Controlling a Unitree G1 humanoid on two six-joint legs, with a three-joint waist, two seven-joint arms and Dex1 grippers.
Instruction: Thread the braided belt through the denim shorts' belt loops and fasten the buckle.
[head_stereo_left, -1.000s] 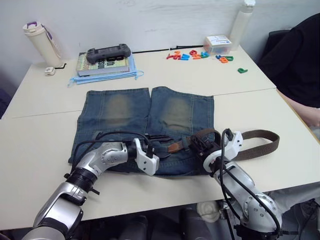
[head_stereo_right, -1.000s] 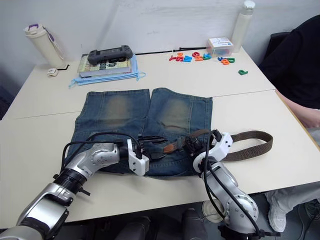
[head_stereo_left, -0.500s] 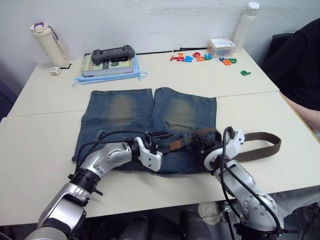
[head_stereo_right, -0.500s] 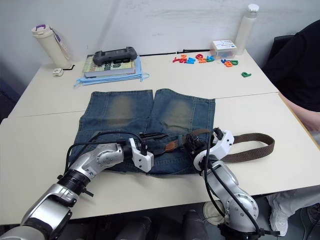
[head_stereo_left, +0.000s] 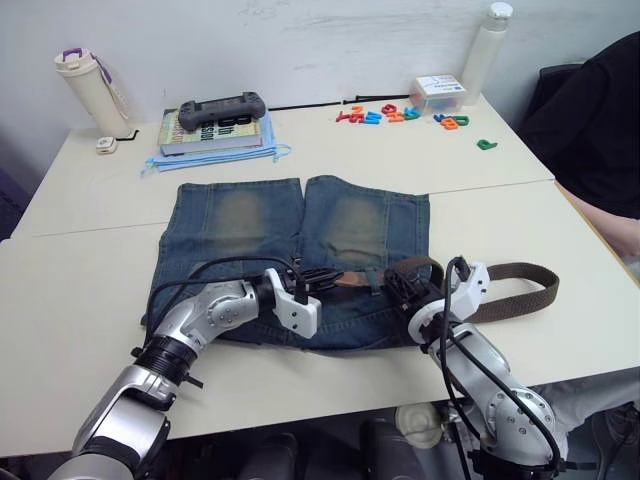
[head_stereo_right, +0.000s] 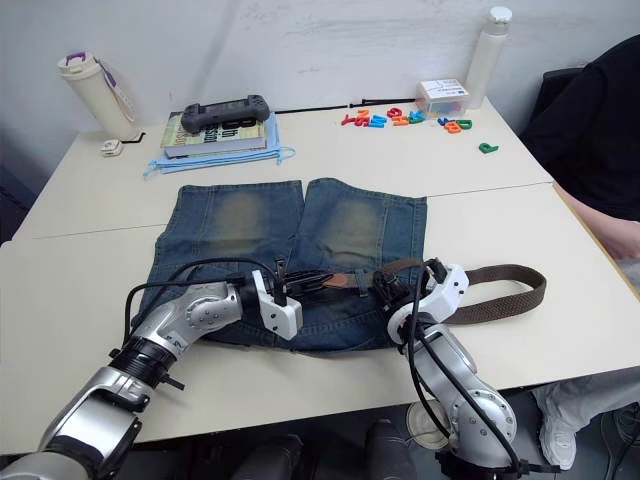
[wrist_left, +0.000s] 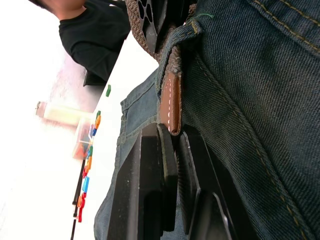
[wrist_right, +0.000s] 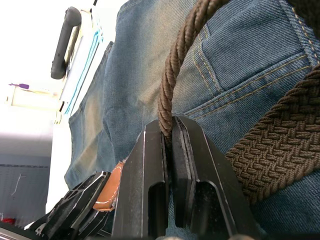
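Note:
The denim shorts (head_stereo_left: 300, 235) lie flat on the table, waistband toward me. The braided belt (head_stereo_left: 520, 292) runs along the waistband and curls out in a loop past the shorts' right side. Its tan leather end (wrist_left: 170, 102) has come through a belt loop (wrist_left: 181, 40). My left gripper (wrist_left: 173, 131) is shut on the tip of that tan end, at mid-waistband (head_stereo_left: 328, 278). My right gripper (wrist_right: 168, 125) is shut on the edge of the brown braid, at the waistband's right part (head_stereo_left: 405, 290). I cannot make out the buckle.
At the back of the table are a book stack with a black controller (head_stereo_left: 218, 108), a cream bottle (head_stereo_left: 88, 90), a white bottle (head_stereo_left: 482, 45), a small box (head_stereo_left: 435, 90) and scattered coloured letters (head_stereo_left: 395, 112). A person in black (head_stereo_left: 600, 130) sits at the right edge.
My left gripper's fingers were wide apart and have closed on the belt's tan end. The right gripper has kept its hold on the braid. The camera has shifted slightly.

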